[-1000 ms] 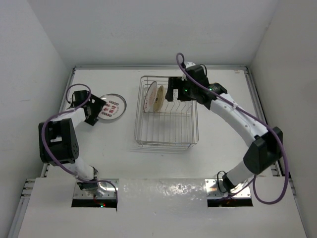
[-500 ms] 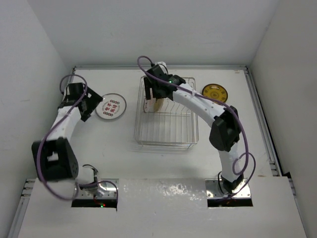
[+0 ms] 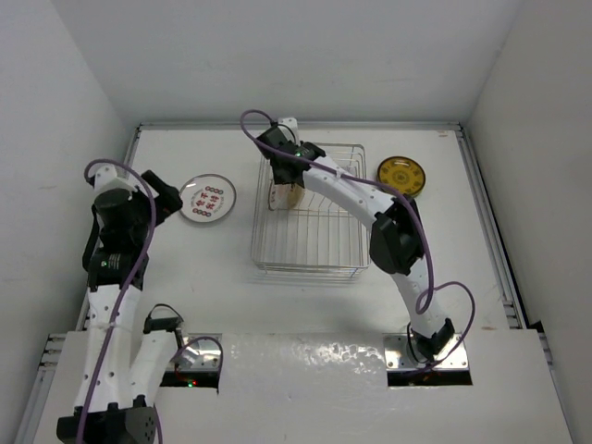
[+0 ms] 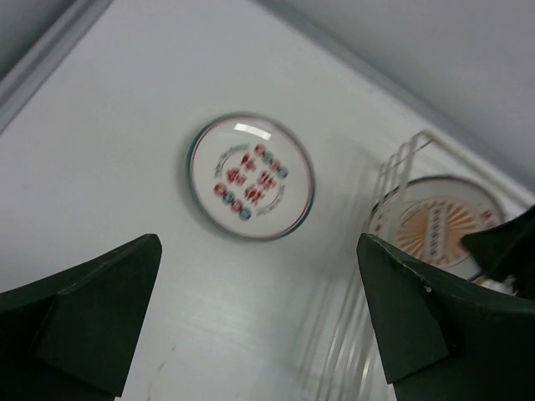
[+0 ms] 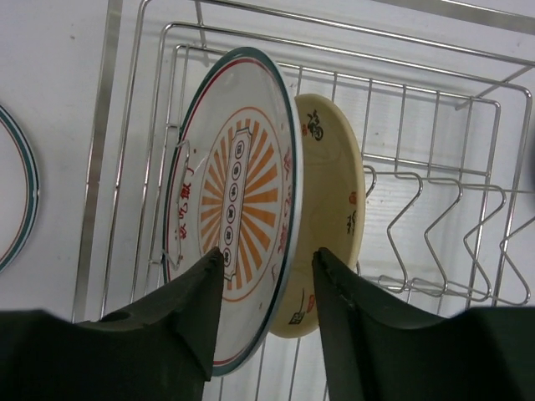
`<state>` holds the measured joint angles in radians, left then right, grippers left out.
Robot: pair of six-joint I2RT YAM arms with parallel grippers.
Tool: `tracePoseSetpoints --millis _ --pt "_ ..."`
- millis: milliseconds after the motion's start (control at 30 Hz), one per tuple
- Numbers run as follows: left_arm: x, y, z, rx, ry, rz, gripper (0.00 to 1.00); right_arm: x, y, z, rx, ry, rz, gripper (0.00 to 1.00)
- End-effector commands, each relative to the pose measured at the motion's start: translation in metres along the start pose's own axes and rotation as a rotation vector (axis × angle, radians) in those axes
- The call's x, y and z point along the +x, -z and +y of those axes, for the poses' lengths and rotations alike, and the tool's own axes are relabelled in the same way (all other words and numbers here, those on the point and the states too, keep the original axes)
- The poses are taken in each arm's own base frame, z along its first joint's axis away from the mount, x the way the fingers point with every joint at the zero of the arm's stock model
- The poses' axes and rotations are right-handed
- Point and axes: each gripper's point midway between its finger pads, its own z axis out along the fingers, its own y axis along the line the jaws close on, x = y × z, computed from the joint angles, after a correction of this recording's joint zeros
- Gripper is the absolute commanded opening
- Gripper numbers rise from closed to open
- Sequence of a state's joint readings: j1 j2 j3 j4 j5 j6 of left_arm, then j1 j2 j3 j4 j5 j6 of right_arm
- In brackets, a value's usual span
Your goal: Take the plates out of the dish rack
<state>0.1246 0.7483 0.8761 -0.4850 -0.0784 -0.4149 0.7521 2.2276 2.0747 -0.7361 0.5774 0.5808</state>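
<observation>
Right wrist view looks down into the far left end of the dish rack [image 3: 319, 236], where two plates stand on edge among the wire prongs: a white plate with an orange sunburst [image 5: 242, 200] and, just beside it, a cream plate [image 5: 334, 192]. The rest of the rack shows only bare wire.

The right end effector [image 5: 267, 259] straddles the rim of the sunburst plate, one finger on its patterned face and one on the side of the cream plate. The fingers stand partly apart, and from this angle I cannot tell whether the pads already press on the rim.

Two more plates lie flat on the table [image 3: 462, 240]. A yellow plate [image 3: 401, 175] is to the right of the rack, and a white plate with red marks [image 4: 251, 177] is to its left. The left end effector [image 4: 259, 276] is raised to the left of that white plate with its fingers spread wide, grasping nothing.

The sunburst plate looks stiff, light and glossy, so it is likely to be slippery and to chip if it is dropped. The best hold is a pinch across the thickness of the upper rim, deep enough to reach past the curved lip. Lifting it straight up should clear the prongs and avoid dragging the cream plate along.
</observation>
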Motion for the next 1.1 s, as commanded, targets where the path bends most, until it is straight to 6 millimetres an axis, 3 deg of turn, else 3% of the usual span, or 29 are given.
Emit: tracePoseSetpoints --millis 0,133,367,433,500,700,800,900,933,967,1000,1033,1067 --pt "0.029 -0.005 0.018 -0.044 -0.067 0.072 1.00 -0.017 0.000 0.006 0.020 -0.035 -0.058 0.41" --pt "0.026 -0.003 0.015 -0.026 -0.065 0.054 1.00 -0.018 -0.003 0.008 0.036 -0.056 -0.065 0.24" --pt "0.027 -0.001 0.013 -0.010 -0.065 0.051 1.00 -0.032 0.006 0.001 0.087 -0.108 -0.122 0.12" --pt "0.027 -0.001 0.013 -0.010 -0.066 0.051 1.00 -0.038 0.011 -0.002 0.098 -0.121 -0.137 0.03" --pt "0.027 0.000 0.013 -0.011 -0.065 0.049 1.00 -0.046 0.017 -0.005 0.106 -0.135 -0.158 0.00" --pt "0.024 0.002 0.012 -0.009 -0.064 0.035 1.00 -0.079 0.051 -0.028 0.147 -0.162 -0.238 0.00" --pt "0.018 0.004 0.008 0.003 -0.064 0.024 1.00 -0.100 0.081 -0.046 0.164 -0.165 -0.291 0.00" --pt "0.012 0.008 -0.014 0.107 -0.056 0.027 1.00 -0.115 0.117 -0.070 0.183 -0.177 -0.337 0.00" --pt "0.009 0.013 -0.038 0.234 -0.049 0.033 1.00 -0.111 0.120 -0.075 0.187 -0.156 -0.334 0.00" --pt "0.006 0.016 -0.052 0.306 -0.044 0.036 1.00 -0.121 0.142 -0.086 0.161 -0.185 -0.365 0.00" --pt "0.003 0.019 -0.066 0.374 -0.039 0.043 1.00 -0.110 0.141 -0.088 0.153 -0.154 -0.346 0.00" --pt "-0.001 0.029 -0.094 0.529 -0.031 0.062 1.00 -0.111 0.147 -0.082 0.096 -0.165 -0.355 0.00" --pt "0.003 0.027 -0.106 0.594 -0.023 0.105 1.00 -0.118 0.171 -0.090 0.047 -0.187 -0.389 0.00"
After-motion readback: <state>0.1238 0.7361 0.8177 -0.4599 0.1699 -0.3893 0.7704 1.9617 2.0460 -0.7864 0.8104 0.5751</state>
